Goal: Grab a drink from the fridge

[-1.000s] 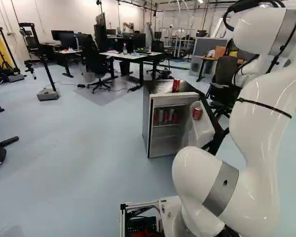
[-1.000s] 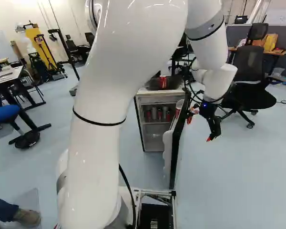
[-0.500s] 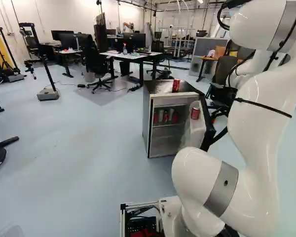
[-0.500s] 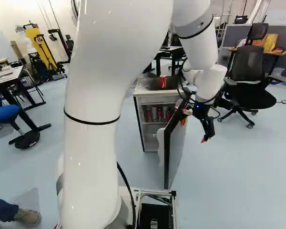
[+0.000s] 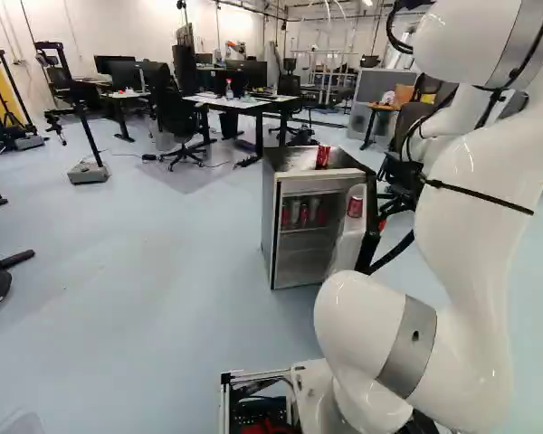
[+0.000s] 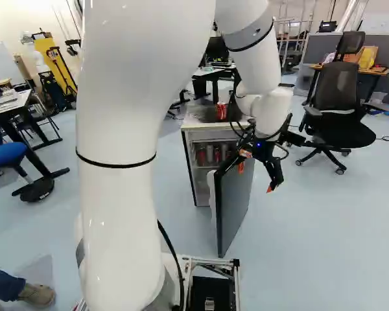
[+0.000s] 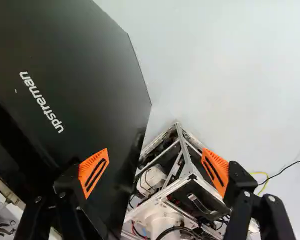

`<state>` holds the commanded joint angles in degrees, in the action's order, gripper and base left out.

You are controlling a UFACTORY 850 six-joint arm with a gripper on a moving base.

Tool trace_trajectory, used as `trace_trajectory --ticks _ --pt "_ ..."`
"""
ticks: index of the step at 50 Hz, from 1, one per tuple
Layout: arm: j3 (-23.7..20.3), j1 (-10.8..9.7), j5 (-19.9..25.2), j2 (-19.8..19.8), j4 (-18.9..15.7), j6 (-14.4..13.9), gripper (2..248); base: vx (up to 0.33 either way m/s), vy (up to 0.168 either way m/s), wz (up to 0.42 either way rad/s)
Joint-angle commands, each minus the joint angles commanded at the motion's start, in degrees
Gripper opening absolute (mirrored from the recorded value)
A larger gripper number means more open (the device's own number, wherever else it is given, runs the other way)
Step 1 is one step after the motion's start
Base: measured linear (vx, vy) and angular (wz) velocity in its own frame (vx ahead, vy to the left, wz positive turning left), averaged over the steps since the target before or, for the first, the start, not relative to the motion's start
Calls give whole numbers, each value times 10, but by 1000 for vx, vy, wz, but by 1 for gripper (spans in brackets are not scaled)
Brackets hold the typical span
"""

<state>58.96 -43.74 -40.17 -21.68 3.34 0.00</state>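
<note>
Wrist view: jaws spread wide, nothing held, fridge door (image 7: 97, 65) ahead and to one side. Drink cans (image 5: 304, 215) are shelved beyond that door from the jaws; thin-walled, probably slick, best gripped round the middle.

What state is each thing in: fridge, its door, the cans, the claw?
Fridge, upright.
Fridge door, partly open.
Can on top, upright.
Can in the door, upright.
Cans on the inner shelf, standing.
Claw, open, gripping nothing.
</note>
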Motion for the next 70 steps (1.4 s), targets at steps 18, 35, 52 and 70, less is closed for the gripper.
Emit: trace_trajectory --ticks 18,35,52,70 --pt "-28 28 18 20 -16 0 247 0 0 0" --pt "-54 56 41 38 -31 0 247 0 0 0" --pt "-78 85 74 56 -47 0 247 0 0 0" --pt "-100 114 124 73 -64 0 247 0 0 0"
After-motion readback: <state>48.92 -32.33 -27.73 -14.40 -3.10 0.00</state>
